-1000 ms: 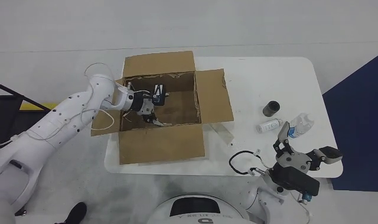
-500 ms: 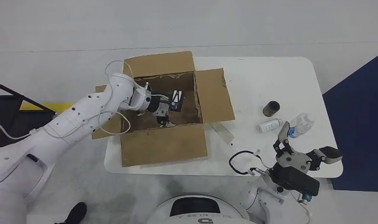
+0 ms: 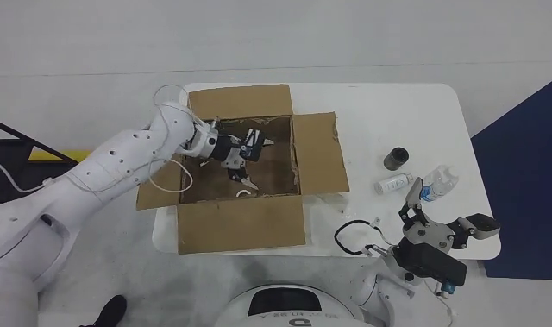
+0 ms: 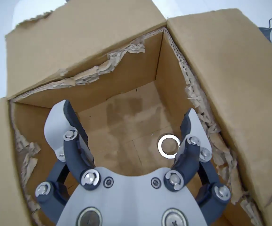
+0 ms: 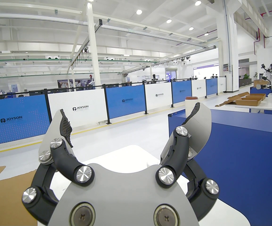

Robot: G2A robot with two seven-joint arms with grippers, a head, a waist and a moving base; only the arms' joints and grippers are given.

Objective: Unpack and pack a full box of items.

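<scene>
Table (image 3: 388,111), white: we log 1 cardboard box (image 3: 241,223), flaps out, on its left half. L gripper (image 4: 127,109) in box mouth, jaws wide apart, empty. R gripper (image 5: 130,111) wide open, empty, over table's right side. Metal ring (image 4: 168,146) flat on box floor beneath L gripper, toward one finger, not touching.

My left gripper (image 3: 264,142) has swung further across inside the box (image 3: 319,154), and it's over toward the right-hand wall now. The box itself looks to have slid slightly nearer me, I think.
</scene>
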